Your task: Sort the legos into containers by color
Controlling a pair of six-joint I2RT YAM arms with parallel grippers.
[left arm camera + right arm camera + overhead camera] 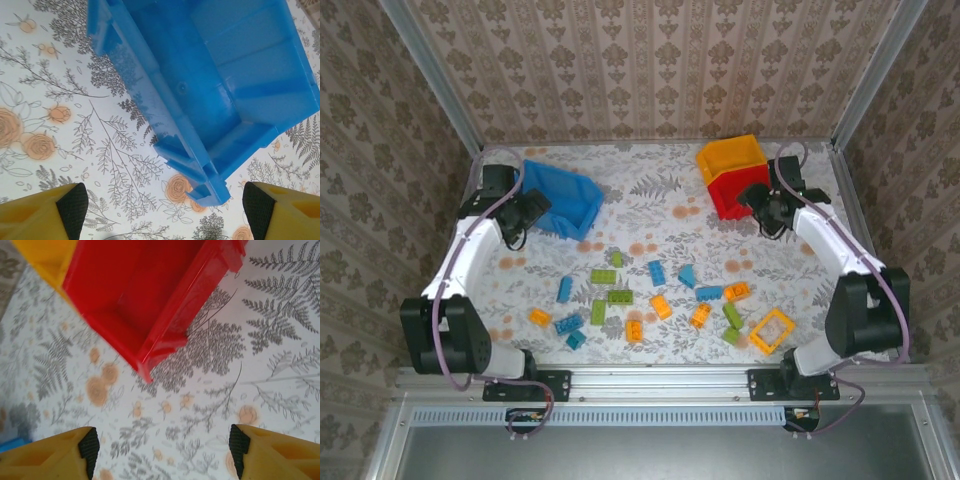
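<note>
Looking down from the top camera: you have the legos, small studded hard-plastic bricks in orange-yellow, lime green and blue, strewn loose over the near half of the flower-printed table cover
Frame piece: the square yellow open plastic frame lies flat near your right arm's base, just beside green bricks
Containers: the larger blue rectangular plastic bin sits far left, turned at an angle; the smaller yellow bin and smaller red bin touch each other far right
Arms from above: your left gripper hangs at the blue bin's side and your right gripper just beside the red bin, both well apart from the bricks
Left wrist camera: yellow fingers stand wide, black pads with nothing between them; below is the blue bin's glossy, ribbed wall and smooth floor
Right wrist camera: fingers wide too, pads bare; the red bin's shiny moulded corner lies ahead, with the yellow bin's edge behind it
Step in hand, by my judgement: sorting looks barely begun, so bring each hand back to the pile and take one brick of a matching colour
Doing it well: choose a brick standing apart from its neighbours, turn the wrist so the pads close on its flat side walls and not on the studs, and come straight down so nothing nearby gets nudged
Handling: rigid, slick plastic will likely slip from a corner grip; take the frame by one rail
</note>
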